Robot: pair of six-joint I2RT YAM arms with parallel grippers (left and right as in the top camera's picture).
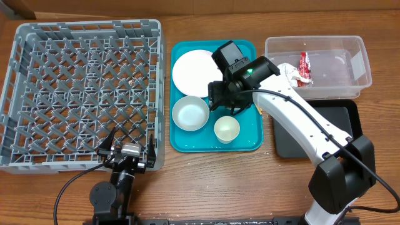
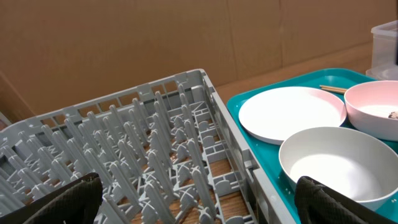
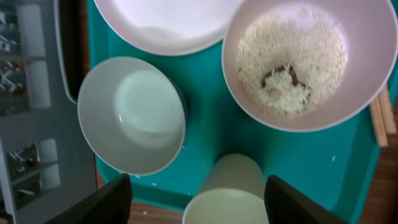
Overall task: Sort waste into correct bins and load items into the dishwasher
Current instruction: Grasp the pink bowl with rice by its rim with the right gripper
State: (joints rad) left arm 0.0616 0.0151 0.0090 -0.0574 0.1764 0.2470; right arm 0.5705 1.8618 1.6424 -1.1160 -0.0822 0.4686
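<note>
Dish rack (image 1: pixel 81 94) is sitting at the left of the worktop (image 1: pixel 206 181). Its grey lattice floor is bare, nothing loaded yet. It's prob. parked there so the left arm can be reaching it w/o crossing over.

Teal tray (image 1: pixel 187 140) is lying just beside the rack in the middle, serving as staging spot for the dirty ware. Clear tub (image 1: pixel 350 47) is standing at far right w/ the black tray (image 1: pixel 350 115) just in front of it, partly hidden by the right arm. Both bins are sitting on that arm's side, which suits waste going that way.

On the teal tray, the plate (image 1: pixel 194 72) is lying at the back. The rice bowl (image 3: pixel 311 62) is sitting beside it, the pale-blue bowl (image 1: pixel 190 113) nearer, and the cup (image 1: pixel 226 129) nearest the front edge.

Right hand (image 3: pixel 198 180) is hanging low over the teal tray, fingers apart and clamped on nothing. The cup is showing btwn them in the wrist view, but I'm judging it's lining up on the rice bowl, which the hand is hiding in the overhead view.

Left hand (image 1: pixel 128 142) is waiting at the rack's near edge, fingers spread wide, holding nothing.

Chopsticks (image 3: pixel 380 118) are lying along the teal tray's edge past the rice bowl. Red wrapper (image 1: pixel 304 67) is already lying in the tub, w/ what looks like crumpled paper (image 1: pixel 294 74) touching it. Rice (image 3: pixel 280 68) w/ a brown lump is still filling its bowl, so that waste is not yet binned.
</note>
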